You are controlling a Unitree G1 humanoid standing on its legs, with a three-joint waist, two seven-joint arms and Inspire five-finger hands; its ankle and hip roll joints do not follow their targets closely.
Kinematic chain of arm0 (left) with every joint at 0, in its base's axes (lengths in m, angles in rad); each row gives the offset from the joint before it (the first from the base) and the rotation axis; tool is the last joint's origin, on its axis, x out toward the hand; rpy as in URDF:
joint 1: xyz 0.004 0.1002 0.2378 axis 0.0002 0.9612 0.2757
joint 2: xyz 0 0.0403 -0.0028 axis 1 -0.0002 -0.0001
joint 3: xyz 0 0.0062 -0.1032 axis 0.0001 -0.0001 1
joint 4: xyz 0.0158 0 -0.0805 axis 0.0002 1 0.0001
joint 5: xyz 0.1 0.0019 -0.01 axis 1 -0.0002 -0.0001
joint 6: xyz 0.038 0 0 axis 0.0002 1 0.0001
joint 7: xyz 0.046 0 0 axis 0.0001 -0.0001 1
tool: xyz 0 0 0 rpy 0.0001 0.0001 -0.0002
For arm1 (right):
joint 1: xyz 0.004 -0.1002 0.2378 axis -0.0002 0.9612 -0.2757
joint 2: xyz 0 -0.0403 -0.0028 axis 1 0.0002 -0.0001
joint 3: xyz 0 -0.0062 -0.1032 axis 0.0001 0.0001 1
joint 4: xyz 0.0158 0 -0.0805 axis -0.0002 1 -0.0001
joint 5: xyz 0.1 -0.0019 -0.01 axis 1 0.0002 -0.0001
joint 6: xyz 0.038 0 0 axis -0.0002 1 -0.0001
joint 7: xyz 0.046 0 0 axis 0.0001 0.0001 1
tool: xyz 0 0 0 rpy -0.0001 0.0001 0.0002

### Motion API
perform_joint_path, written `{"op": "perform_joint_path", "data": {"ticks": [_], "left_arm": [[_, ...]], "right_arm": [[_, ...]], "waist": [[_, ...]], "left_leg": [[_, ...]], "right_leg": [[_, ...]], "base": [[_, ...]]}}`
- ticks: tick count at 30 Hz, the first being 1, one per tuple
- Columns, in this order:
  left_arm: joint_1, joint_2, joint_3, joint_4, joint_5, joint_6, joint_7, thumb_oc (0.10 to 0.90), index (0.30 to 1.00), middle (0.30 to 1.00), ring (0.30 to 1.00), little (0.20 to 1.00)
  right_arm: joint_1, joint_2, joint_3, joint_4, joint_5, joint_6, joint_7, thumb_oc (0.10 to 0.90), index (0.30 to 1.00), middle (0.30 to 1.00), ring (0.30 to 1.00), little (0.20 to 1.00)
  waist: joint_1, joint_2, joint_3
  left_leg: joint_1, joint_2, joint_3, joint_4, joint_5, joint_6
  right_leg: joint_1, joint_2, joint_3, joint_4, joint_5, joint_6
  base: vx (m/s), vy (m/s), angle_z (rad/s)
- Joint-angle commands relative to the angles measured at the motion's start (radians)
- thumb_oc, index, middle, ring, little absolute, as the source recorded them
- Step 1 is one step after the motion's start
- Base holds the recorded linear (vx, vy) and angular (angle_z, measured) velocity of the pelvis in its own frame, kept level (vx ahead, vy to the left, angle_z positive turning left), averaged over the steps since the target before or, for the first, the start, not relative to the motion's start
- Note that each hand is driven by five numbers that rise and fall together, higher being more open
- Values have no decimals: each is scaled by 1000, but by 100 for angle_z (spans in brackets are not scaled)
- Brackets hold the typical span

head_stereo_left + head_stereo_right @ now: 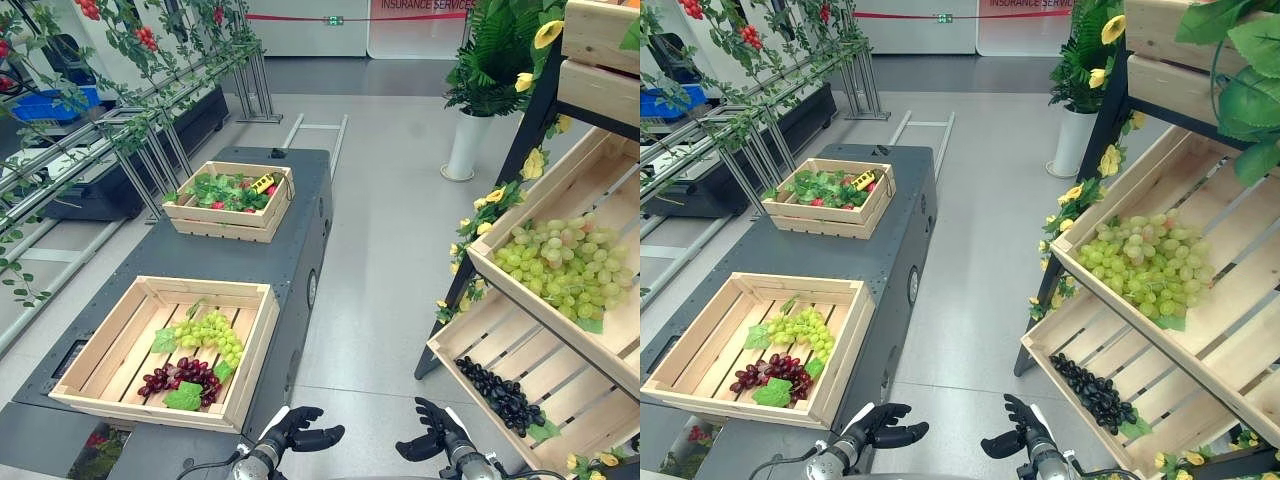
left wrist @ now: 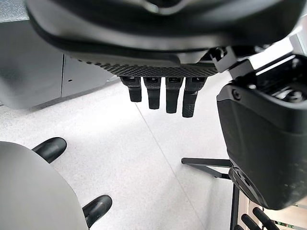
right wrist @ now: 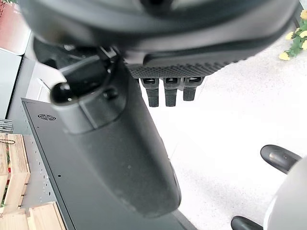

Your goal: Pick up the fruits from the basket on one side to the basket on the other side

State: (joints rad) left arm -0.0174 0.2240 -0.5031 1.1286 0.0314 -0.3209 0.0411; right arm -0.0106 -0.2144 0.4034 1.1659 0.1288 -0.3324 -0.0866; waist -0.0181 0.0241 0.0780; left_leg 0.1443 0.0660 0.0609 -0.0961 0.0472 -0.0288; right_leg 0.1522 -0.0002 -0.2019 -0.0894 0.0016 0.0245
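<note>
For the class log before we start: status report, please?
Left hand and right hand open, holding nothing, high over the floor. Green grapes and dark grapes in the near crate. Nothing in the way.

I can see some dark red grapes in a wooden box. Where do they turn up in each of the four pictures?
Left eye view: the dark red grapes lie in the near wooden crate, lower left, just below the green grapes.
Right eye view: same crate, lower left.
Left wrist view: not in it.
Right wrist view: not in it.
Shared landmark: the dark grey cart that bears the crate.
</note>
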Motion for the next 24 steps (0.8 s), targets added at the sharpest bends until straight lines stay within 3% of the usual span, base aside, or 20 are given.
{"op": "perform_joint_path", "data": {"ticks": [1, 11, 17, 19, 22, 24], "left_arm": [[-102, -14, -30, 24, 38, -50, 30, 800, 900, 900, 900, 900], [-116, -9, -43, 9, 52, -61, 69, 800, 900, 900, 900, 900], [-96, -7, -25, 13, 120, -108, 153, 800, 900, 900, 900, 900], [-106, -4, -11, -1, 121, -107, 149, 800, 900, 900, 900, 900], [-146, -5, -38, -3, 151, -102, 132, 800, 900, 900, 900, 900], [-157, -10, -46, 9, 154, -99, 125, 800, 900, 900, 900, 900]], "right_arm": [[-98, 24, -4, 13, 45, -47, 14, 800, 900, 900, 900, 900], [-108, 28, 2, 5, 70, -49, 6, 800, 900, 900, 900, 900], [-100, 21, 4, 9, 46, -55, 26, 800, 900, 900, 900, 900], [-95, 8, -5, 4, 29, -52, 8, 800, 900, 900, 900, 900], [-113, -12, -29, 8, 80, -60, -23, 800, 900, 900, 900, 900], [-122, -14, -38, 8, 90, -51, -40, 800, 900, 900, 900, 900]], "waist": [[6, -13, 57], [9, 3, 71], [19, 2, 64], [15, -5, 71], [3, -2, 90], [3, -2, 95]], "left_leg": [[39, -94, 47, 9, -154, 59], [29, -93, 49, 9, -144, 54], [21, -112, 19, 60, -160, 54], [-4, -88, 64, 99, -150, 35], [-27, -39, 112, 53, -93, 3], [-32, -41, 113, 55, -95, 5]], "right_leg": [[24, -16, -1, 51, -102, 21], [16, -19, -15, 53, -105, 15], [17, -18, 11, 47, -101, 5], [15, -29, -13, 65, -101, 0], [5, -41, -35, 91, -119, 1], [2, -54, -45, 95, -117, 7]], "base": [[-49, -52, 1], [-33, -52, 1], [1, 0, 1], [-5, 173, 8], [-29, 236, 31], [23, 222, 43]]}}
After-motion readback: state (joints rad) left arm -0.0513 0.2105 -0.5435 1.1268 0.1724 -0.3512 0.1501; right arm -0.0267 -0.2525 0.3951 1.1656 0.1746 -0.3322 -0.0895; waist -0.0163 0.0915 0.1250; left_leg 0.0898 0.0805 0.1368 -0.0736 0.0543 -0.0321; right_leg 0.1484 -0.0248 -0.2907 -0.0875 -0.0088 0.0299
